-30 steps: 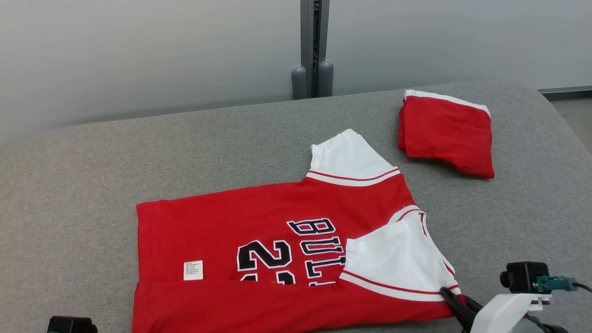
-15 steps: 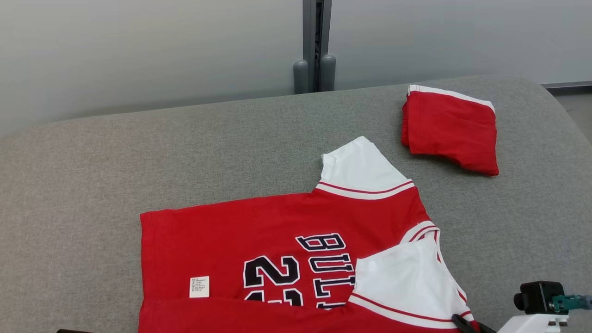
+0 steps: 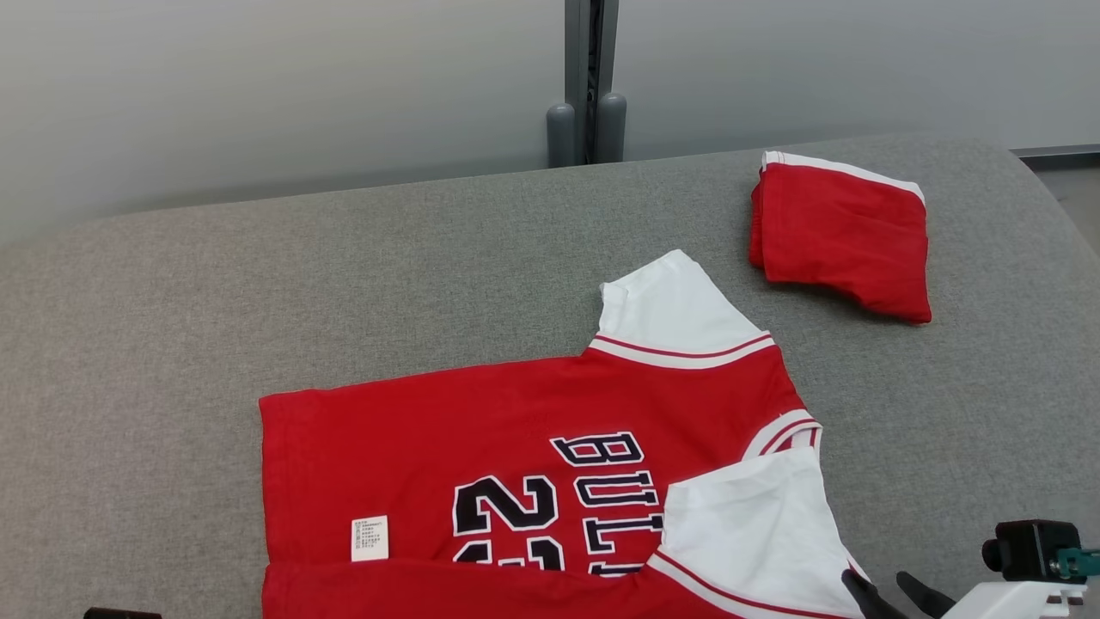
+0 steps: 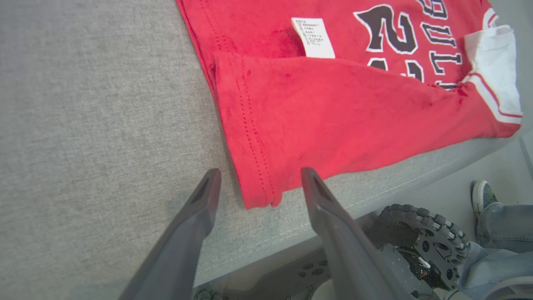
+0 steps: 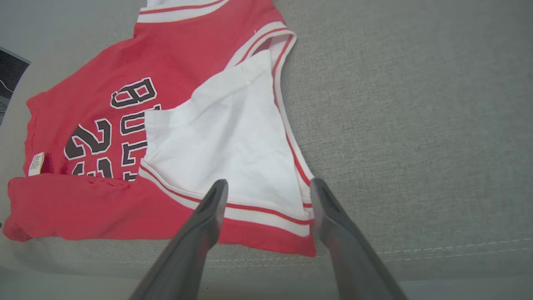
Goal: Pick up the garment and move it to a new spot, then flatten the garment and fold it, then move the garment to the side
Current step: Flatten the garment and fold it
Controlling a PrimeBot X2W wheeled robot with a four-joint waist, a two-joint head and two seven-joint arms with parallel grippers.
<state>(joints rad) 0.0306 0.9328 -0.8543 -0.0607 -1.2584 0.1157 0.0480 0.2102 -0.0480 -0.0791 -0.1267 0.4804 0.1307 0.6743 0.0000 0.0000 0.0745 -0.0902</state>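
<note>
The garment [image 3: 430,464] is a red jersey with white sleeves and black lettering, lying flat on the grey padded table [image 3: 258,284]. Its near long edge is folded over onto the body. In the left wrist view my left gripper [image 4: 258,173] stands open, its fingers either side of the hem corner of the garment [image 4: 333,112] and not pinching it. My right gripper [image 5: 268,182] is open too, hovering over the striped cuff of the folded white sleeve [image 5: 233,137]. In the head view the right gripper [image 3: 885,589] sits at the jersey's near right corner.
A second red garment [image 3: 842,241], folded small, lies at the table's back right. A grey post [image 3: 587,86] stands behind the table. Past the table's front edge are my wheeled base [image 4: 416,237] and a person's shoe [image 4: 483,196].
Both grippers have gone from shut to open, letting go of the jersey's folded near edge. The right gripper has drawn back toward the bottom of the head view, which itself shifted slightly.
</note>
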